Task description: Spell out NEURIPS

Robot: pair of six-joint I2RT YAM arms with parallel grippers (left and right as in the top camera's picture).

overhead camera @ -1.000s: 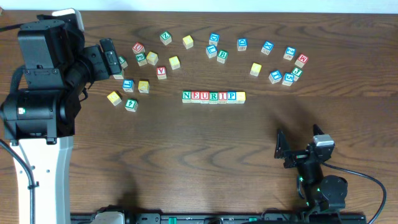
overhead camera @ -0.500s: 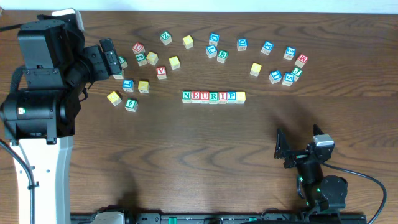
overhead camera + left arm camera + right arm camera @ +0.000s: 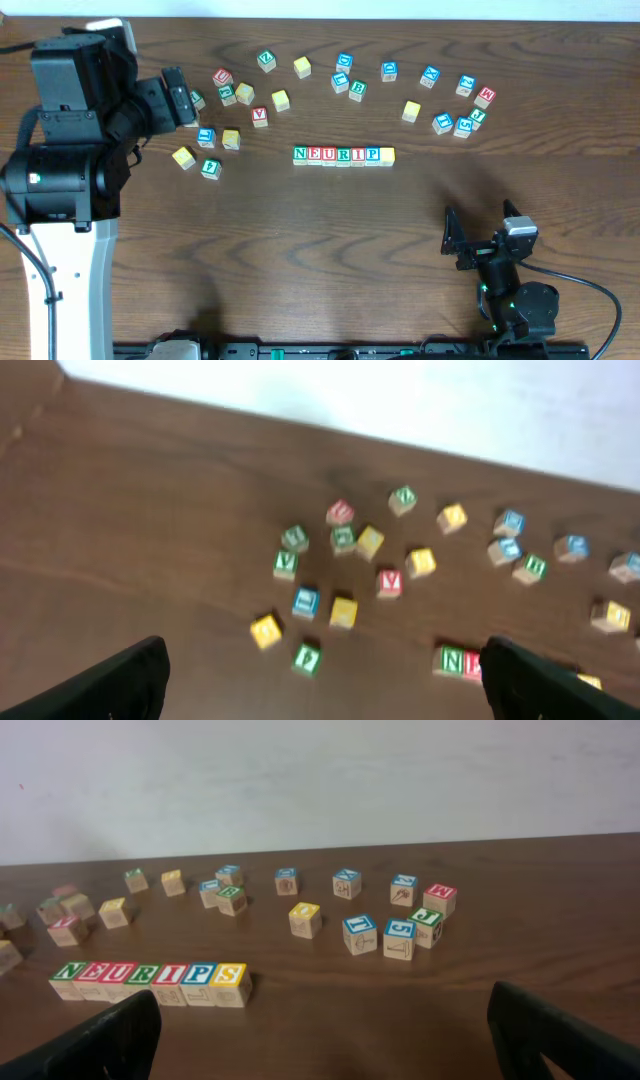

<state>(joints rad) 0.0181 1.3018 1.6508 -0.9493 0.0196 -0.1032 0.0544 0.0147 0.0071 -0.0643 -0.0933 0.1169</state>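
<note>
A straight row of seven cubes (image 3: 343, 155) lies in the middle of the table, reading N, E, U, R, I, P and ending in a yellow-topped cube (image 3: 387, 155). In the right wrist view the row (image 3: 150, 982) reads NEURIPS, the yellow S cube (image 3: 229, 983) at its right end. The left wrist view shows only the row's two ends (image 3: 453, 660). My left gripper (image 3: 178, 96) is open and empty over the loose cubes at the far left. My right gripper (image 3: 455, 240) is open and empty near the front right, well clear of the row.
Several loose letter cubes lie in an arc behind the row, from a yellow one (image 3: 183, 157) at the left to a red one (image 3: 485, 97) at the right. The left arm comes in from the table's front edge, at the left.
</note>
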